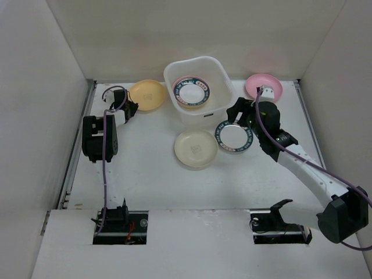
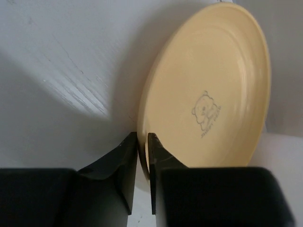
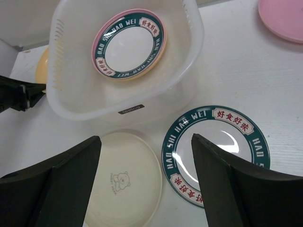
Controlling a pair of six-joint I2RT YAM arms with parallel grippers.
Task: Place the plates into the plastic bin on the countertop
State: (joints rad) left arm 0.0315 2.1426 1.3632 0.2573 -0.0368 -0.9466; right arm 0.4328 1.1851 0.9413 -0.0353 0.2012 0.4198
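The white countertop (image 1: 145,180) carries everything. The plastic bin (image 1: 189,118) stands in the upper centre of the overhead view and is partly filled. A teal-rimmed plate in the bin (image 3: 129,45) tops a stack, with a pink edge and an orange edge peeping out beneath it. At least three plates are therefore in, and I cannot tell whether more lie under them.

Four plates lie outside the bin:
- The cream plate (image 1: 196,149) sits just below the bin.
- A second teal-rimmed plate (image 1: 233,136) sits beside the cream one, on its right.
- The yellow plate (image 1: 148,95) is left of the bin.
- The pink plate (image 1: 273,84) is at the upper right.

So the job looks roughly half done.

The right gripper (image 1: 240,116) hangs above the second teal-rimmed plate. Its jaws are spread wide and hold nothing. The left gripper (image 2: 142,142) has its fingers drawn nearly together on the yellow plate's near rim, and it appears to be pinching it. That plate looks likely to be the next one in.
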